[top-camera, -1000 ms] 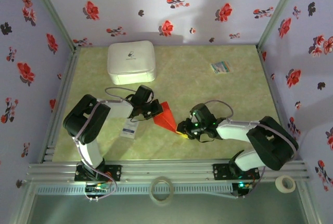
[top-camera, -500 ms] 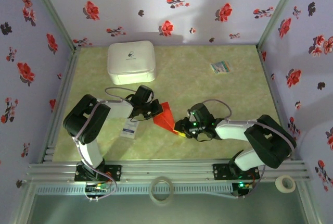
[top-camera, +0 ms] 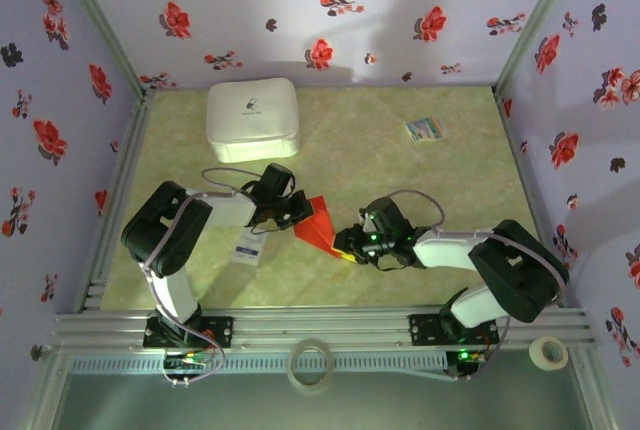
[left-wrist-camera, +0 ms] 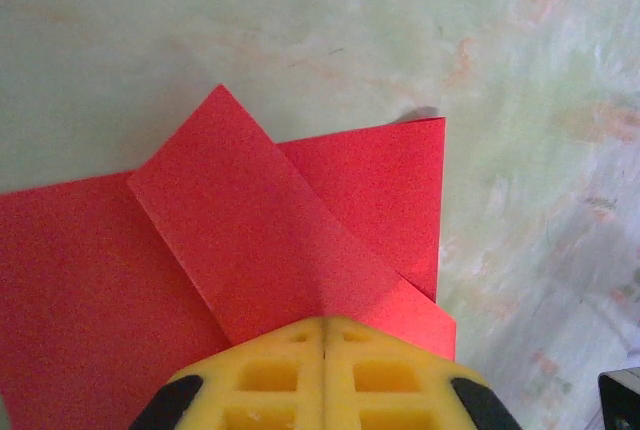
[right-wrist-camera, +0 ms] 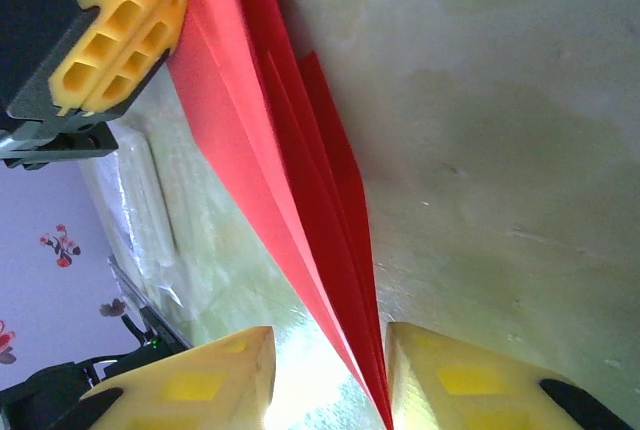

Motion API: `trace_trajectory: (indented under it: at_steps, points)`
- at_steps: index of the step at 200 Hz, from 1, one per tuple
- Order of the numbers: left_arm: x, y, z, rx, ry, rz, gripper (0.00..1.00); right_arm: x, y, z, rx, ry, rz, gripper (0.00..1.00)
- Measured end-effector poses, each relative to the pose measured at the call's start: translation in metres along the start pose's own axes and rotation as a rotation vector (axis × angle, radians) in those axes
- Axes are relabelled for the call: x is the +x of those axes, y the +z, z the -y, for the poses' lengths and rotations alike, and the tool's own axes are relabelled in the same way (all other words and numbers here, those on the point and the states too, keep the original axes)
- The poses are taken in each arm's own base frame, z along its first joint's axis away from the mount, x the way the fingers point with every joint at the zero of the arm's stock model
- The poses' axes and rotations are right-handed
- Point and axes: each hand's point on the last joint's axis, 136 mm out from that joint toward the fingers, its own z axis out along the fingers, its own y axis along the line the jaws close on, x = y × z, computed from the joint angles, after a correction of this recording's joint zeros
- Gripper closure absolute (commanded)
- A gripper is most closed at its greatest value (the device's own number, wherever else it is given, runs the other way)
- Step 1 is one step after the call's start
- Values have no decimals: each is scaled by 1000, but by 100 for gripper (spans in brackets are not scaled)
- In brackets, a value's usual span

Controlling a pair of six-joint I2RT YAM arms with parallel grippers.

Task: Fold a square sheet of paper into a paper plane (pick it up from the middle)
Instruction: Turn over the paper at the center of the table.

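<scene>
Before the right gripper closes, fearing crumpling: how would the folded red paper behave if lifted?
Probably floppy: the red paper is thin, so free parts may sag. Likely light: the left gripper pinches one edge. Layers fan apart, so folds may spring open.

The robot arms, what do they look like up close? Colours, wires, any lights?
Both the left arm and right arm mix bulky black joint housings with smooth white links. Thin grey cables loop over each wrist, and small green lights glow on the right one. The fingers are yellow plastic, moulded with square hollow cells, on black mounts.
</scene>
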Motion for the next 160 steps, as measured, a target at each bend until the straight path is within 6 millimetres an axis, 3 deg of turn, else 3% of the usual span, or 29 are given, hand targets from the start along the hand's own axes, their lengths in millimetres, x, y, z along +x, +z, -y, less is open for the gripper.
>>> trace_trajectory:
  at_steps: [83,160]
  points:
    - [0,0,0,0,-1,0,94,-1,8,4,6,5,-12,70]
    - [0,0,0,0,-1,0,93,-2,10,5,5,1,-15,85]
